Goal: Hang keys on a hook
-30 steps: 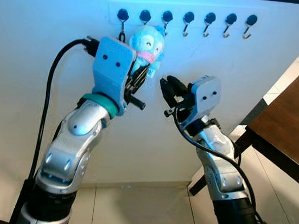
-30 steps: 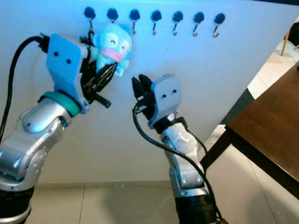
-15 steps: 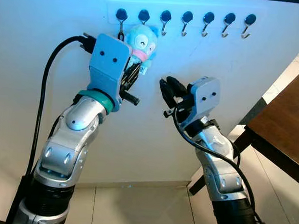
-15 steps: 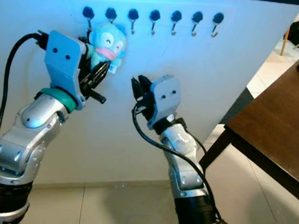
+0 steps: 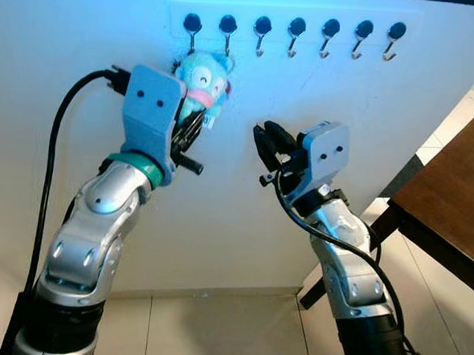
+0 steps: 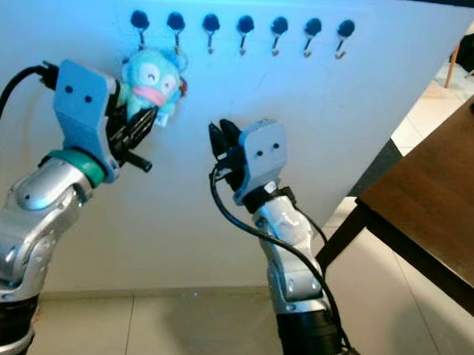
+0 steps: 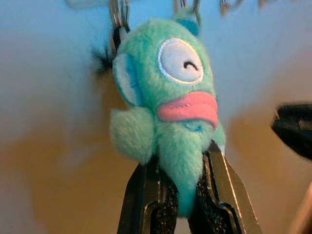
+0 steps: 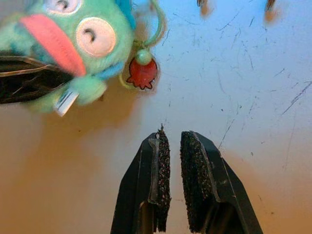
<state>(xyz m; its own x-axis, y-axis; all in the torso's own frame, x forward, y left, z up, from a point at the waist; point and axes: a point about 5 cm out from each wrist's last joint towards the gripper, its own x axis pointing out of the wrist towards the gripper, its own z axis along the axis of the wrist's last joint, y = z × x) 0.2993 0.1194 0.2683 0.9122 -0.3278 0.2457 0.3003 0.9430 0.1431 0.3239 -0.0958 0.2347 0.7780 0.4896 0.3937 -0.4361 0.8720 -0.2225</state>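
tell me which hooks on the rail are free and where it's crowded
Free: the five black-knobbed metal hooks running rightward above the right claw, with bare white wall beneath. Crowded: the two leftmost hooks, where the left claw grips the turquoise plush keychain.

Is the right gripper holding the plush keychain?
No, the left gripper clamps the plush keychain; the right gripper holds nothing.

Plush keychain [image 5: 203, 80] hangs just below the hook rail [image 5: 294, 26], toward its left end. Left gripper [image 5: 187, 130] sits under it, right gripper [image 5: 265, 143] off to the right. Desk [image 5: 453, 191] at far right.
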